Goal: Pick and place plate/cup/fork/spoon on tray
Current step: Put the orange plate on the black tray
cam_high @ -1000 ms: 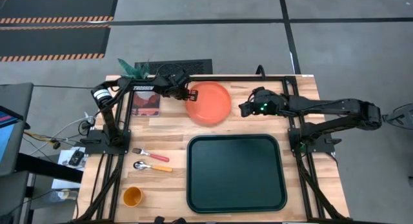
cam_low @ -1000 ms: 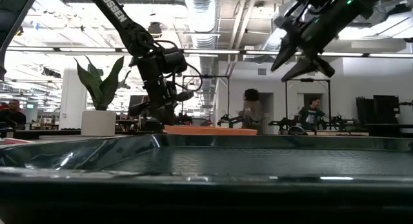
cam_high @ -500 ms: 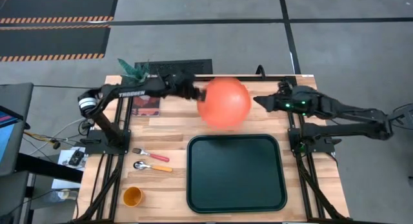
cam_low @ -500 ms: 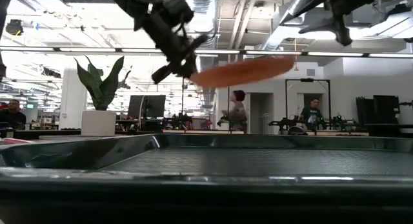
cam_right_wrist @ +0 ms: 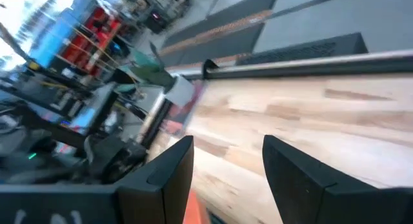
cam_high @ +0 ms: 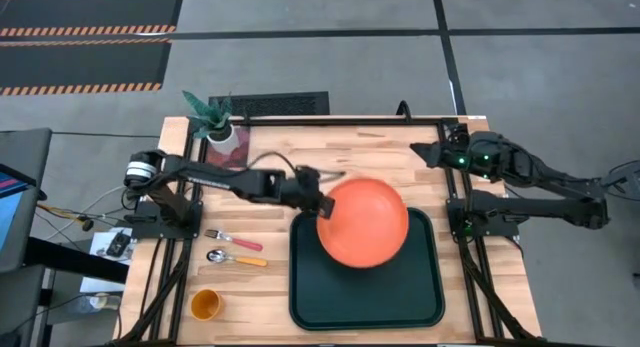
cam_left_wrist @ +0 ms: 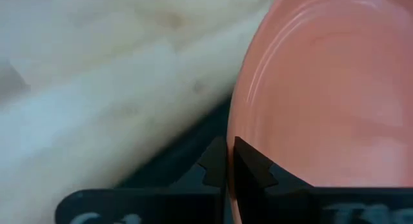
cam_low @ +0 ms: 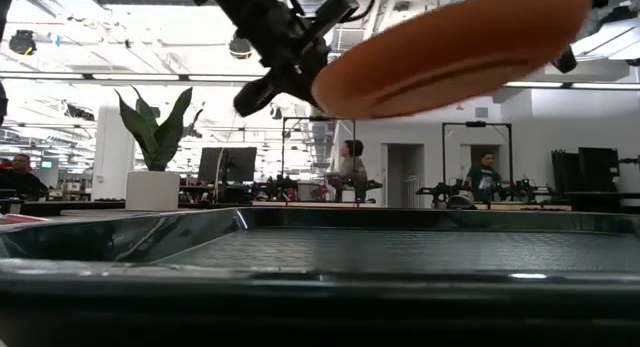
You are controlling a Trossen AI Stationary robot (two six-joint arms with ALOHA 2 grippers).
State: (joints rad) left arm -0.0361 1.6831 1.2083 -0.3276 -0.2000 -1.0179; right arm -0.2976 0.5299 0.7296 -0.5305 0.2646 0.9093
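Observation:
My left gripper (cam_high: 322, 204) is shut on the orange-red plate (cam_high: 363, 222), which hangs in the air over the far middle part of the dark tray (cam_high: 366, 302). The plate also shows in the low view (cam_low: 450, 52) and in the left wrist view (cam_left_wrist: 322, 88). My right gripper (cam_high: 418, 152) is open and empty, high near the table's far right corner. The fork (cam_high: 232, 239), the spoon (cam_high: 236, 257) and the orange-yellow cup (cam_high: 205, 305) lie on the wooden table left of the tray. My left gripper pinches the plate's rim (cam_left_wrist: 231, 143) between its two fingers, at the plate's left edge. The fingers come from the table's left, slanting down. The plate is lifted clear above the tray, tilted with its right side higher (cam_low: 540, 22).
A potted plant (cam_high: 212, 115) stands at the table's far left corner. A reddish card (cam_high: 228, 159) lies under the left arm. People stand in the room behind the table (cam_low: 350, 172).
My left gripper has lifted the plate off the table's far middle and carried it toward the near edge and right, over the tray; the plate has tipped with its right side up. My right gripper has drawn back toward the table's far right corner.

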